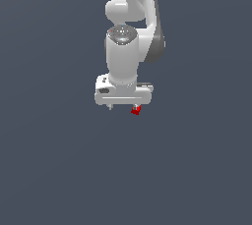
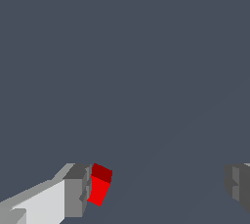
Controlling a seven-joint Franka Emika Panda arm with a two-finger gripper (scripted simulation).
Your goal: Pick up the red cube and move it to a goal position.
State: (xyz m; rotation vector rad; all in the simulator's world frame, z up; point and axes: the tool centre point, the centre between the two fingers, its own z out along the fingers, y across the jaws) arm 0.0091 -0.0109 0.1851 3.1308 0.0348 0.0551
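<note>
**Beside One Finger, a Tiny Red Cube**

Under the white arm [image 1: 130,27], the gripper [image 1: 123,107] hangs over a flat, dark grey-blue floor [image 1: 49,170]. The arm looks smooth and round, like shiny plastic, with a grey band on the exterior view's right side. Its wrist ends in a wide, flat white bar, and two short fingers poke down from it.

The gripper is spread wide. In the wrist view the two fingers stand far apart, with a big gap of bare floor between them. One finger [image 2: 73,191] is a blocky shape, white with a grey tip. The other finger [image 2: 238,184] is only a grey block at the edge of the picture.

The red cube [image 2: 100,189] sits right up against the inner face of the first finger (it looks like it is touching, but nothing squeezes it from the other side). It is bright red with plain, flat faces, and it is tilted a little. In the exterior view the red cube [image 1: 136,110] peeks out just below the finger on the exterior view's right, much smaller than the gripper.
</note>
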